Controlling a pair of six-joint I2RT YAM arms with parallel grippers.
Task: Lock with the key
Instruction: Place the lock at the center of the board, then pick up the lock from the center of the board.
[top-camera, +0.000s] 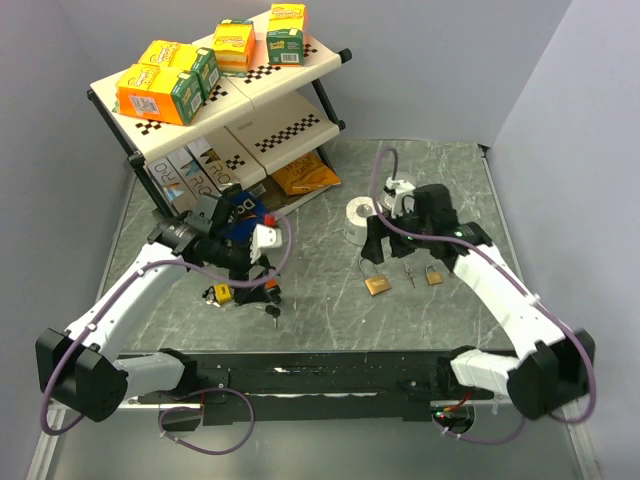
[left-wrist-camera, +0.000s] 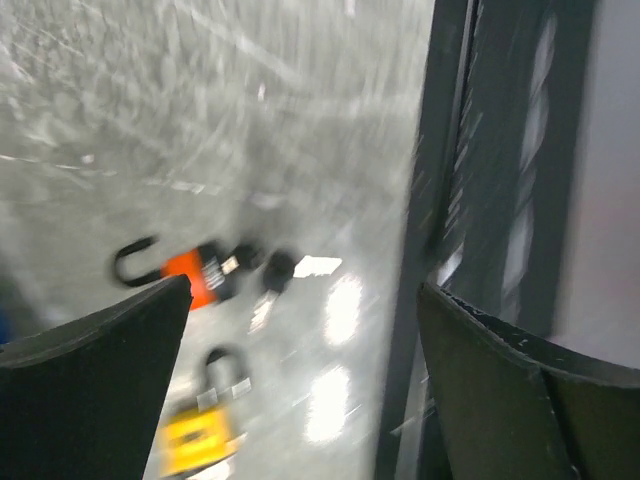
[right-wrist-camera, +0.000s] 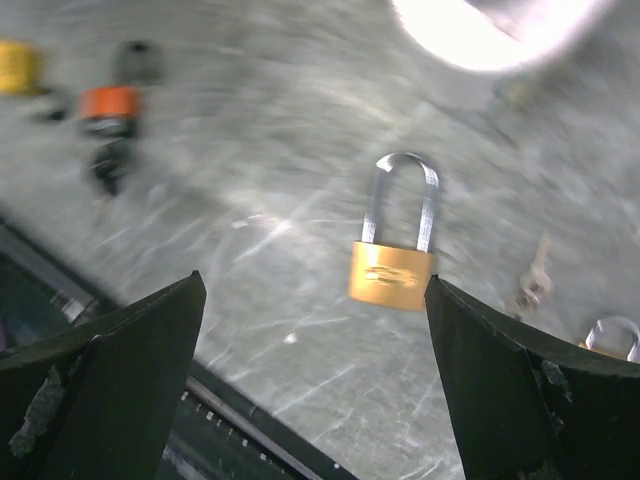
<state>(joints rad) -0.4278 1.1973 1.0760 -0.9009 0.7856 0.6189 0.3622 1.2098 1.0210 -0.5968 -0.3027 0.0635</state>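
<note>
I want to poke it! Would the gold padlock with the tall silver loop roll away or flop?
Probably neither. The gold padlock lies flat on its boxy body, so it would likely slide, not roll. It looks like solid metal, so probably stiff and heavy for its size. The table looks smooth and shiny, so it may skid easily.
</note>
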